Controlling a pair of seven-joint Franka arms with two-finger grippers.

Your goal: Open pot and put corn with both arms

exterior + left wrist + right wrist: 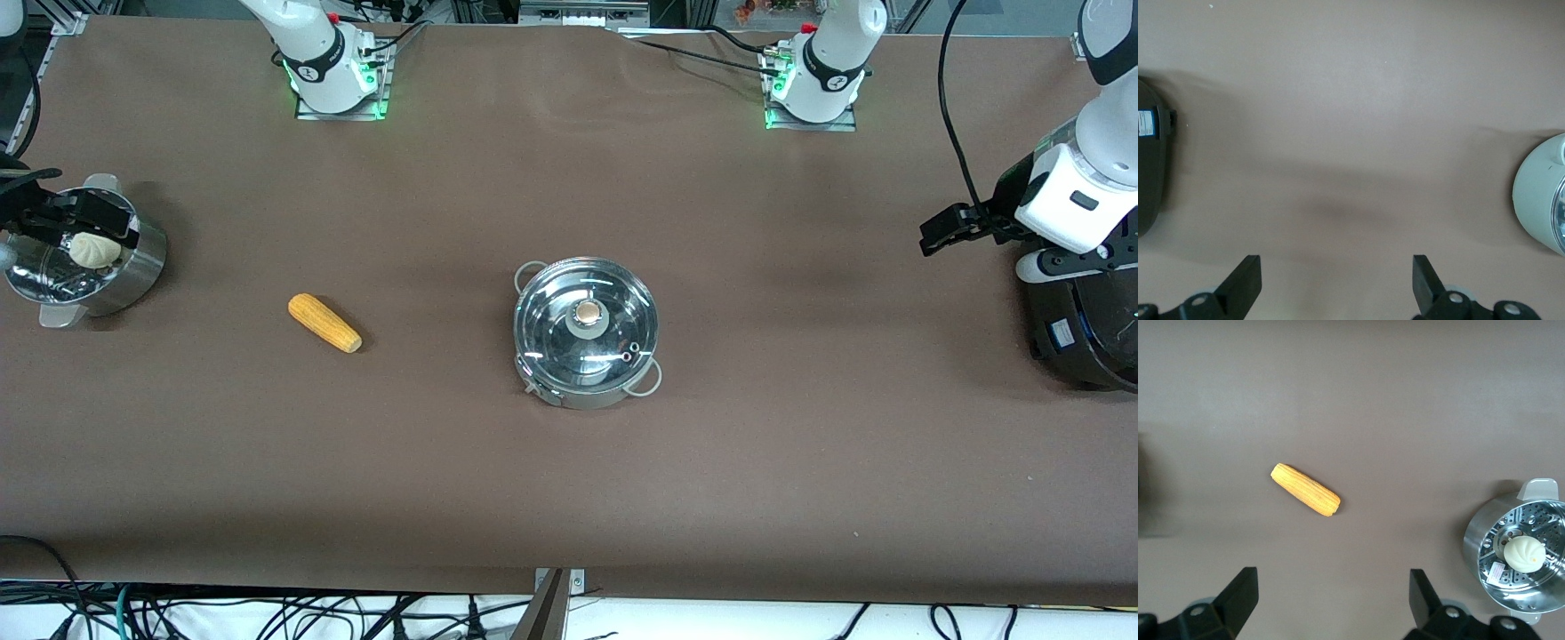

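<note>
The pot (587, 373) stands mid-table, closed by its glass lid with a tan knob (588, 311). Its pale rim also shows in the left wrist view (1537, 193). The corn (324, 323) lies on the cloth between the pot and the right arm's end, and also shows in the right wrist view (1305, 489). My left gripper (933, 233) is open and empty over bare cloth beside the black cooker, as its wrist view (1337, 267) shows. My right gripper (111, 222) is open and empty over bare cloth beside the steamer, as its wrist view (1333, 580) shows.
A steel steamer (133, 276) holding a white bun (95, 249) stands at the right arm's end of the table. It also shows in the right wrist view (1478, 547). A big black cooker (1085, 338) stands at the left arm's end. Brown cloth covers the table.
</note>
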